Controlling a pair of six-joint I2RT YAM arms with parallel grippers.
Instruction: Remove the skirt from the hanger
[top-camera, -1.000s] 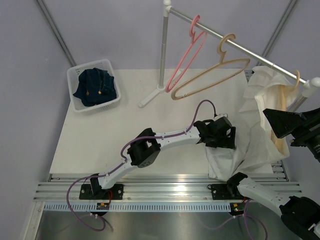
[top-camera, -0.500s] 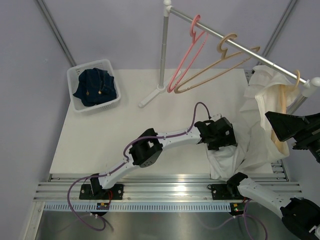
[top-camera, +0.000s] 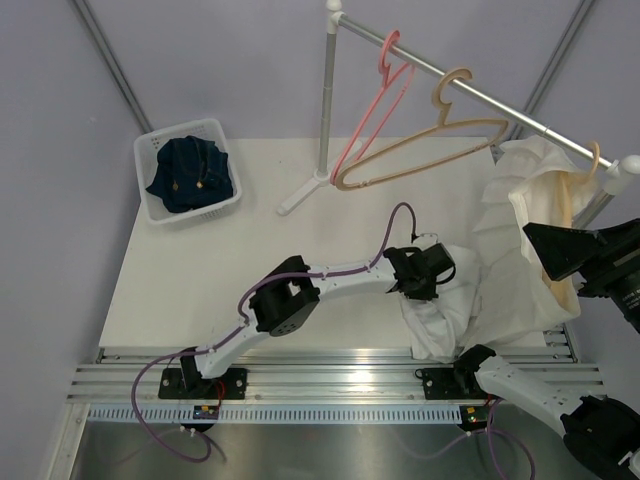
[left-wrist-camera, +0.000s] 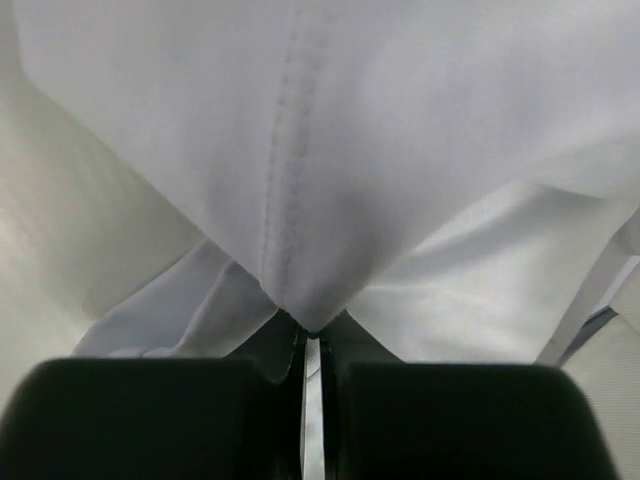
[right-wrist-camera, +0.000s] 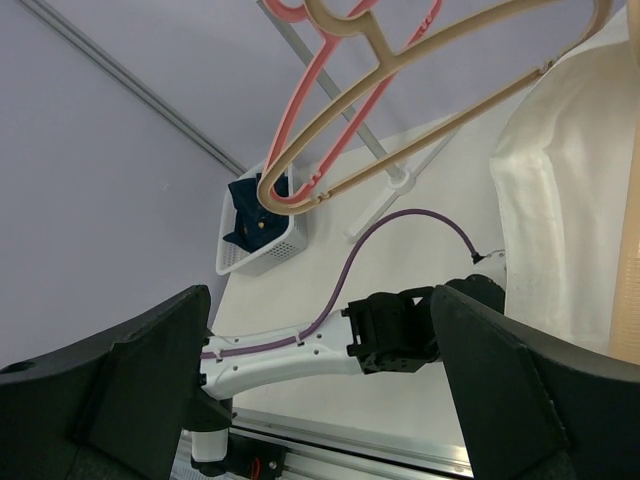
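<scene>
Walls (top-camera: 200, 60): plain pale lavender, evenly lit, at 9, 12 and 3 o'clock
Desk (top-camera: 300, 250): white matt top, centre
Aluminium rails (top-camera: 330, 372): slotted, along the desk edge at 6 o'clock
Metal struts (top-camera: 108, 60): slanting against the walls, 11 and 1 o'clock
Garment rack (top-camera: 329, 100): white upright, chrome bar, 12 to 3 o'clock

On the table (top-camera: 200, 280), the basket (top-camera: 150, 150) stands at 10 o'clock with a cloth (top-camera: 190, 172) in it. The rail (top-camera: 500, 99) runs from 12 to 3 o'clock; three hangers (top-camera: 442, 97) hang on it, the skirt (top-camera: 500, 240) at 3 o'clock.
</scene>
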